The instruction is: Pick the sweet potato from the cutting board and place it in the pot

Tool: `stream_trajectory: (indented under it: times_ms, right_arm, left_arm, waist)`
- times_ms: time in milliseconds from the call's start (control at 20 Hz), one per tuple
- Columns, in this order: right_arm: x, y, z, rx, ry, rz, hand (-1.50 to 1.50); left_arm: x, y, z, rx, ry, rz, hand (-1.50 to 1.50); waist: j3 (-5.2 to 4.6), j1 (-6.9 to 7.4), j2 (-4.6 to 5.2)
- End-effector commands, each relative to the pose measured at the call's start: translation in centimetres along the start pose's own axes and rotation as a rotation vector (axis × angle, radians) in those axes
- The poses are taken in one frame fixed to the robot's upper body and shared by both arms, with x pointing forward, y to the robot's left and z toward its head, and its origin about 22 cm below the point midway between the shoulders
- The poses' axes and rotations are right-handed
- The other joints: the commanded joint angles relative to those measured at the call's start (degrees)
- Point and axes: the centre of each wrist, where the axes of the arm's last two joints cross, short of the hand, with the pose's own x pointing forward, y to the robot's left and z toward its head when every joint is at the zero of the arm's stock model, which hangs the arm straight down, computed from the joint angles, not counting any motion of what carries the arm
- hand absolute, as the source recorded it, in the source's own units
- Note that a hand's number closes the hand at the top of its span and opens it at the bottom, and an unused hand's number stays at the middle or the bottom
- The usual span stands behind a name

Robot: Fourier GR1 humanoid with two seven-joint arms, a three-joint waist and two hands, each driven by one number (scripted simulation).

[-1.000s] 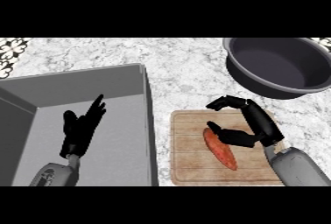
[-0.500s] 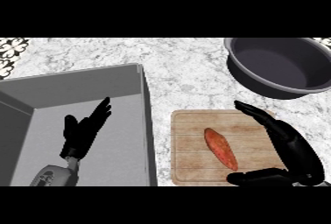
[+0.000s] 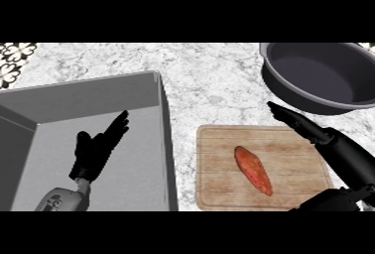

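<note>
An orange sweet potato (image 3: 253, 170) lies lengthwise on the wooden cutting board (image 3: 218, 168) at the lower right. The dark pot (image 3: 319, 74) stands at the upper right, just beyond the board. My right hand (image 3: 338, 152) is open over the board's right side, fingers straight and pointing up toward the pot, thumb spread low near the lower edge. It lies beside the sweet potato, apart from it. My left hand (image 3: 95, 150) rests open over the grey open box, fingers up.
A deep grey open box (image 3: 139, 99) fills the left half, its right wall next to the cutting board. White marble counter (image 3: 212, 69) runs along the back between box and pot. A patterned tile (image 3: 15, 54) shows at the top left corner.
My right hand has uncurled from over the sweet potato and swung to the board's right side, fingers now straight. The sweet potato stays on the board. The left hand barely moved.
</note>
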Motion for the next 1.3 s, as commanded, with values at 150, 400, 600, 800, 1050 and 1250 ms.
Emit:
stream_trajectory:
  times_ms: [150, 400, 600, 800, 1050, 1250]
  right_arm:
    - [-1.4, 1.7, -3.0, 0.181, 0.240, 0.010, -1.50]
    - [-5.1, 2.8, -3.3, 0.345, 0.320, 0.121, -1.50]
    - [-8.0, 4.2, -3.9, 0.362, 0.340, 0.151, -1.50]
    - [-9.4, 1.7, -2.2, 0.274, 0.296, 0.139, -1.50]
    - [-10.9, 0.1, -3.6, 0.234, 0.246, 0.088, -1.50]
    - [-11.6, -0.6, -2.6, 0.277, 0.219, -0.041, -1.50]
  left_arm:
    - [-1.0, -0.7, 0.5, -0.040, 0.008, -0.001, 0.00]
    - [-0.3, -1.4, -0.2, -0.010, 0.006, -0.002, 0.00]
    - [-0.2, 1.0, 0.0, -0.004, 0.008, 0.010, 0.00]
    - [-0.3, 1.6, -0.2, -0.013, -0.003, 0.013, 0.00]
    - [-0.2, -0.9, -1.9, 0.004, 0.014, 0.001, 0.00]
    - [-2.3, 1.2, 0.4, 0.011, 0.006, -0.004, 0.00]
  waist:
    - [-0.12, 1.11, 0.37]
    - [-0.05, 0.77, 0.38]
    - [-0.07, 0.46, 0.29]
    - [-0.08, -0.05, 0.21]
    - [-0.08, -0.05, 0.28]
    - [-0.09, 0.03, 0.24]
